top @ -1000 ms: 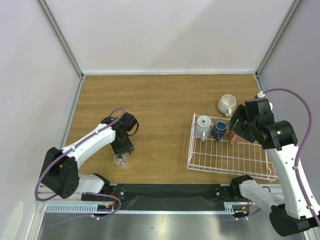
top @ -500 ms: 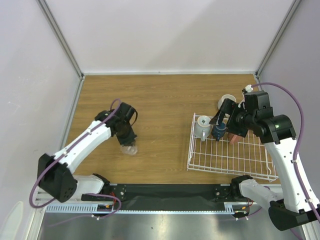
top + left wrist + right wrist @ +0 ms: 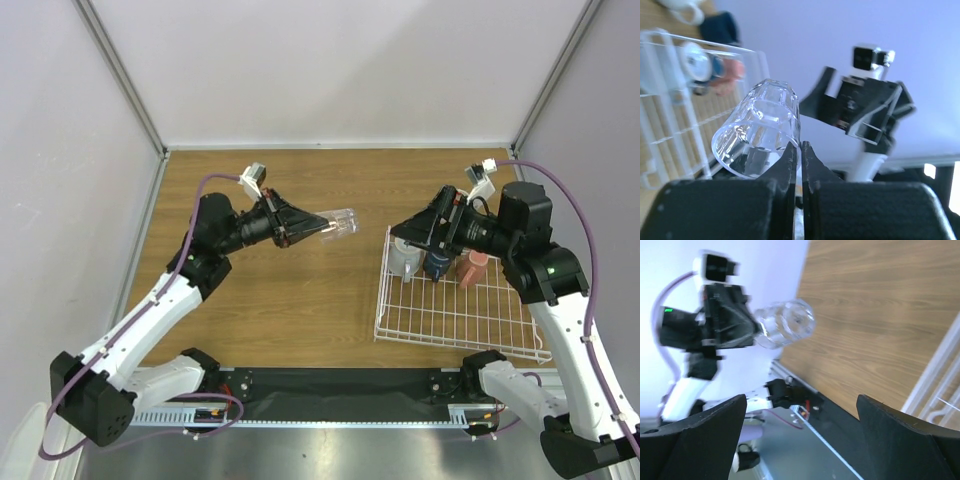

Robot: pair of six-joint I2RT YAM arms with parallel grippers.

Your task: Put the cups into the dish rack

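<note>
My left gripper (image 3: pixel 318 226) is shut on the rim of the small clear glass (image 3: pixel 341 221) and holds it on its side, high above the table and left of the dish rack (image 3: pixel 460 318). In the left wrist view the fingertips (image 3: pixel 792 152) pinch the glass (image 3: pixel 762 125). My right gripper (image 3: pixel 404 233) is open and empty over the rack's left end, facing the glass (image 3: pixel 788 324). The rack's far end holds a pale grey-blue mug (image 3: pixel 405 256), a dark blue cup (image 3: pixel 438 263) and a reddish-pink cup (image 3: pixel 472 268). The cream-white mug (image 3: pixel 682 10) shows only in the left wrist view.
Bare wooden tabletop (image 3: pixel 300 290) lies between the arms. White walls with metal corner posts (image 3: pixel 120 75) close in the back and sides. The arm bases sit on a black rail (image 3: pixel 340 385) at the near edge.
My left arm lifted the glass off the table and swung it up and right toward the rack. My right gripper left the reddish-pink cup in the rack and turned left.
</note>
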